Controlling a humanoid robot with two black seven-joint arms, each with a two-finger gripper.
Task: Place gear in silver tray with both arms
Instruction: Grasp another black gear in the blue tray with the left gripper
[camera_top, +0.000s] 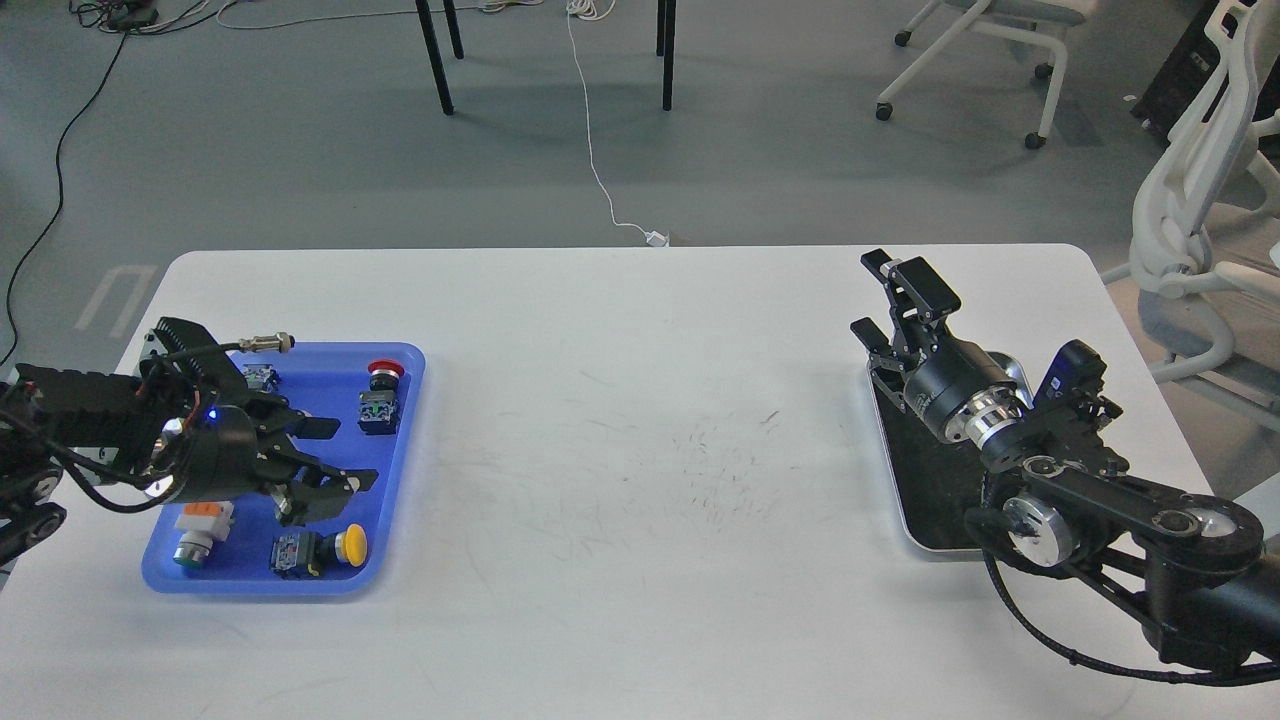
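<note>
My left gripper (340, 455) is open and low over the blue tray (408, 420), fingers pointing right and spread around the spot in the tray's middle. The small black gear does not show apart from the gripper; the lower finger (335, 482) covers that spot. The silver tray (935, 547) lies at the right of the table, with its dark floor largely covered by my right arm. My right gripper (885, 298) is open and empty, raised over the silver tray's far left corner, pointing up and to the back.
The blue tray also holds a red-capped switch (382, 373), a yellow-capped switch (349, 545), an orange and white part (198, 520) and a small part (262, 377). The white table (640, 450) has scuff marks in its middle. Office chairs (1190, 230) stand behind the right edge.
</note>
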